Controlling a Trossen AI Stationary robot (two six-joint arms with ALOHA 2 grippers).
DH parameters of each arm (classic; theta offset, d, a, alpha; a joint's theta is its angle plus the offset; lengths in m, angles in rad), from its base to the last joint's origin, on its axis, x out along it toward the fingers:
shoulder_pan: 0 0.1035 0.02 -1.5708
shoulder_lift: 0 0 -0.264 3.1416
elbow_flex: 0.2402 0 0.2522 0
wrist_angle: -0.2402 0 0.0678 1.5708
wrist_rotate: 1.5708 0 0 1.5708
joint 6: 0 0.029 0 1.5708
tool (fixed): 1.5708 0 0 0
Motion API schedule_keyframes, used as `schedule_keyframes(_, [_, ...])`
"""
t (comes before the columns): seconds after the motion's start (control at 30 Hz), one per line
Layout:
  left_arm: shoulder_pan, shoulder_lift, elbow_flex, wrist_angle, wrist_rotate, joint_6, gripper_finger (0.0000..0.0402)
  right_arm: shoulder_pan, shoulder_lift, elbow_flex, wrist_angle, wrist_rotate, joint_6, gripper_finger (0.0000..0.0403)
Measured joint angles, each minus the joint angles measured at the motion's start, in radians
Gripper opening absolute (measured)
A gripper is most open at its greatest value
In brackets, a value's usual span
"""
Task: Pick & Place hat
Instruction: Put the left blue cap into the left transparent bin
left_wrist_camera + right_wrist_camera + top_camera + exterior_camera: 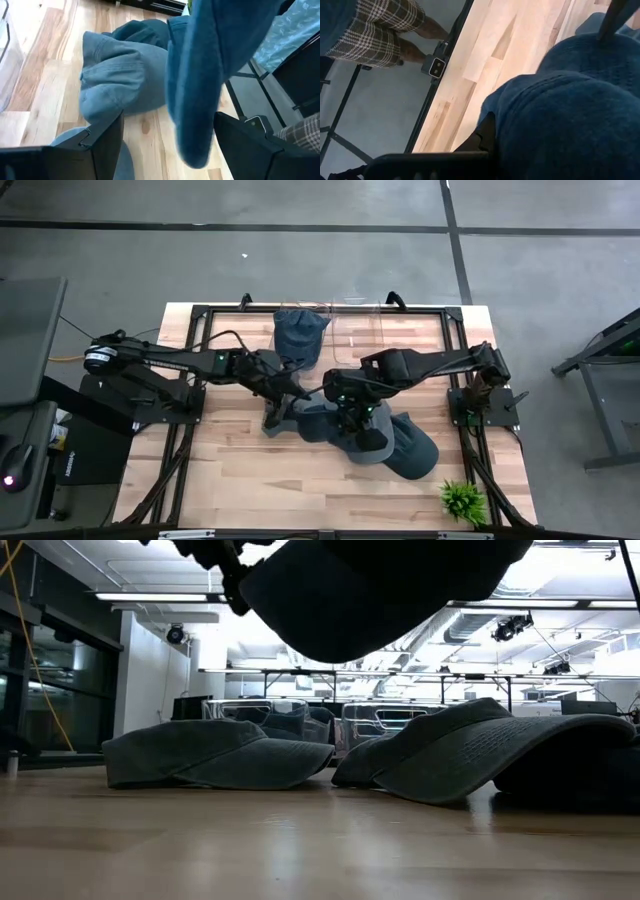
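Observation:
A blue hat point(380, 590) hangs above the table, and my right gripper point(355, 420) is shut on it at the table's middle. My left gripper point(290, 393) stands just left of it, open. In the left wrist view, an edge of the lifted hat point(200, 75) hangs ahead between the left fingers point(102, 142); I see no touch. Two more hats lie brim-down on the wood, one at the left point(200, 755) and one at the right point(480, 750). Another blue hat point(300, 335) sits at the far edge. My right gripper comes slanting down from the table's right side and is shut on the lifted hat's blue cloth point(520, 115). The cloth bulges over the fingers and hides the place of contact, so which part is held cannot be told. The hat hangs clear of the table.
A clear container point(375, 330) stands at the far edge beside the far hat. A small green plant point(462, 500) sits at the near right corner. A person in plaid shorts point(380, 30) stands beyond the table's edge. Bare wood lies along the near side.

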Motion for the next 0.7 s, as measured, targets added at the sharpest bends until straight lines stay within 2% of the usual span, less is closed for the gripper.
schedule_keyframes(0.33, [-0.001, 0.002, 0.0, 0.123, 0.09, 0.001, 0.0282, 0.009, 0.0, 0.0, 0.004, 0.039, 0.0, 0.0])
schedule_keyframes(0.5, [-0.001, 0.002, 0.0, 0.123, 0.136, -0.008, 0.0282, 0.008, 0.0, 0.0, 0.026, 0.038, -0.006, 0.0])
schedule_keyframes(0.7, [-0.001, 0.065, -0.002, 0.158, 0.177, -0.019, 0.0282, -0.002, 0.0, 0.0, 0.052, 0.036, -0.017, 0.0])
